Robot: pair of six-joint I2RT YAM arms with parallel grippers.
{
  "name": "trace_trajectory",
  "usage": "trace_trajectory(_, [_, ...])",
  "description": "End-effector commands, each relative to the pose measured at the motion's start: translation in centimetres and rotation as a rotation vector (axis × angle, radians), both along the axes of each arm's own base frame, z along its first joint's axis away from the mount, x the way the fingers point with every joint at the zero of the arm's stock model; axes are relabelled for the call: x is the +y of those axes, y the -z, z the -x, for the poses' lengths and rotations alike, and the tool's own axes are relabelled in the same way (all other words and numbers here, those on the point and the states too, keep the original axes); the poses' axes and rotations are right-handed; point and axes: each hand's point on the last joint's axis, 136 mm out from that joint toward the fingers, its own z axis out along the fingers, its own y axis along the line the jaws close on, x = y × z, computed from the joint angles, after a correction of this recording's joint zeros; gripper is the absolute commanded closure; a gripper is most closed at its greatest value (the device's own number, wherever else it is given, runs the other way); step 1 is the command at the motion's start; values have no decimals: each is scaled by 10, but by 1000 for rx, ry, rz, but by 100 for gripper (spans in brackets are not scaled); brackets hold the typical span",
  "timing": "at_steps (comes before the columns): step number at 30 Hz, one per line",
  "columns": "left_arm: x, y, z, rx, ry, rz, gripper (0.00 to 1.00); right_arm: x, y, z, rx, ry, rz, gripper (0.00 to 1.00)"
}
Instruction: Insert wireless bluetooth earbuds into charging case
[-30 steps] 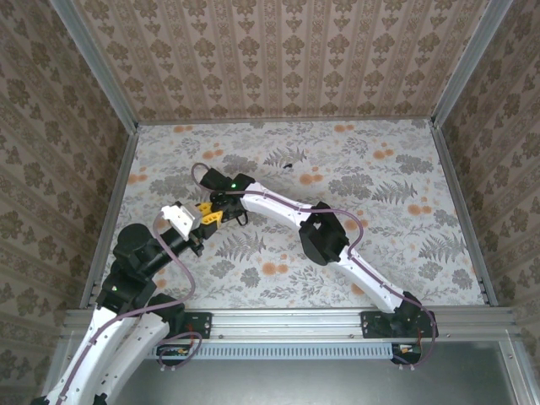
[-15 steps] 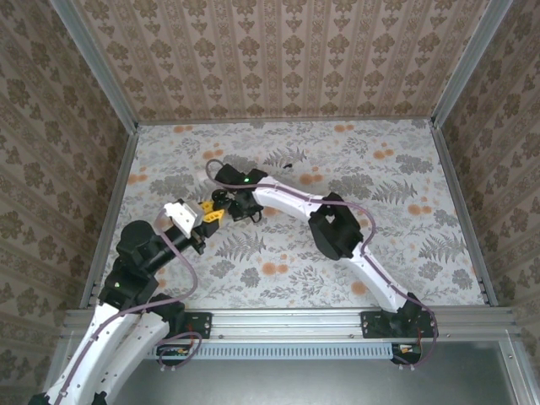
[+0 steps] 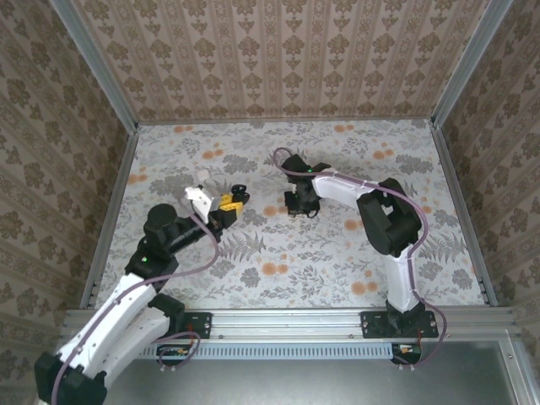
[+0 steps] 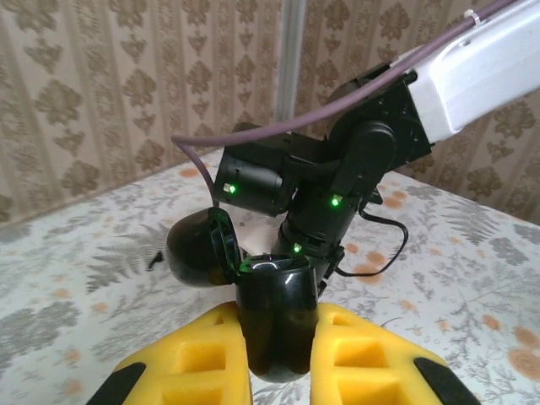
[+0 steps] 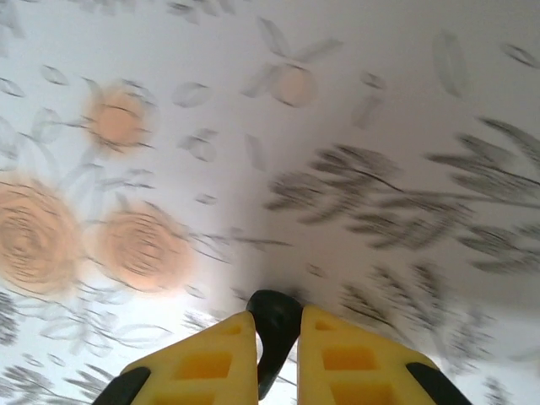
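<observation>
My left gripper [image 4: 278, 342] is clamped on the open charging case [image 4: 274, 304], lid [image 4: 198, 249] swung open; my right gripper [image 5: 277, 331], apart to the case's right (seen from above), pinches one black earbud [image 5: 272, 310]. To seat it well, I judge, bring it squarely above the case's cavity and lower slowly.

I work on a table [image 3: 321, 253] printed with grey ferns and orange flowers. Three walls stand around it: a far wall [image 3: 287, 59], a left wall [image 3: 42, 152] and a right wall [image 3: 506, 152]. They all have brown paper with leafy shapes in stripes. Grey metal posts [image 3: 96, 63] stand in the far corners. A grey metal rail [image 3: 295, 321] runs along the near edge. The light is soft and even.
</observation>
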Motion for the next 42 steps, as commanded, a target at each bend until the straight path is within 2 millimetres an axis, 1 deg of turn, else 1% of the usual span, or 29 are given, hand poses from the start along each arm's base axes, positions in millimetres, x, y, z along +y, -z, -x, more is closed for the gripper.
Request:
trace_trajectory(1, [-25,-30,7,-85,103,49,100,-13,-6,10,12,-20,-21,83])
trace_trajectory(2, [-31,-29,7,-90,119,32,100,-17,-7,11,19,-25,-15,81])
trace_trajectory(5, [-47,-28,6,-105,159,-2,100,-25,-13,12,28,-37,10,67])
trace_trajectory(7, [-54,-29,5,-109,170,-14,100,-28,-21,11,21,-39,22,62])
trace_trajectory(12, [-62,-26,2,-112,180,-28,100,-24,-52,6,-8,-33,-3,57])
trace_trajectory(15, [-64,-23,0,-107,181,-34,100,-18,-62,5,-10,-48,-26,56])
trace_trajectory(17, [-64,-22,0,-105,182,-37,100,-14,-64,4,-4,-78,-36,56])
trace_trajectory(20, [-63,-20,-1,-105,173,-43,100,-12,-59,4,17,-128,-15,56])
trace_trajectory(27, [-60,-17,0,-98,160,-55,100,-14,-45,6,62,-244,109,56])
trace_trajectory(35, [-60,-17,-1,-100,158,-66,100,-14,-31,6,104,-289,172,57])
trace_trajectory(42, [-62,-11,-2,-89,162,-74,100,-23,-16,5,127,-299,235,57])
